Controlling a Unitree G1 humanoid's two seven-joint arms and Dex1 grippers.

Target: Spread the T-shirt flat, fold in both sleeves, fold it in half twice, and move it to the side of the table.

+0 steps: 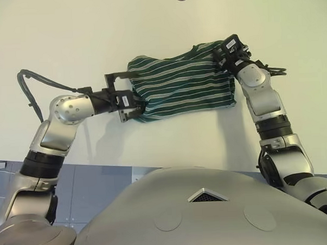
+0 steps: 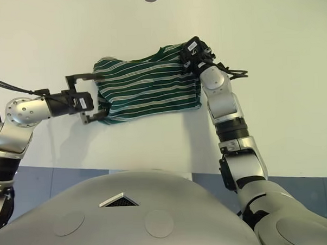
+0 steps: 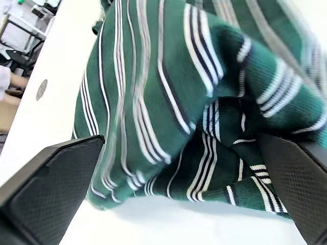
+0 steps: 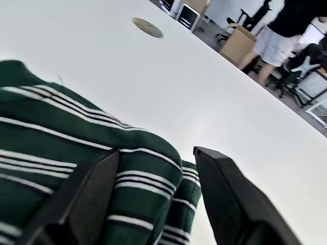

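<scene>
Working on a T-shirt [image 1: 178, 84] lying as a rumpled, roughly oblong bundle on the table [image 1: 67, 29], out past the middle and not yet at a side. Straddling its left edge with the left gripper [image 3: 181, 135], fingers spread wide, cloth between them but not pinched. Straddling a ridge of cloth at the far right corner with the right gripper [image 4: 156, 153], fingers half open around it. Probably setting up a fold in half or a straightening pull, so: closing the left fingers on every layer at that edge, not only the top one, and the right fingers on their ridge; lifting both ends level and together; carrying slowly, keeping the stripes square; laying down before letting go. Struggling to tell the layer count, the tucking of the sleeves, the run of the right edge beneath the right forearm; guessing too at the left corner, smeared in the wrist view
</scene>
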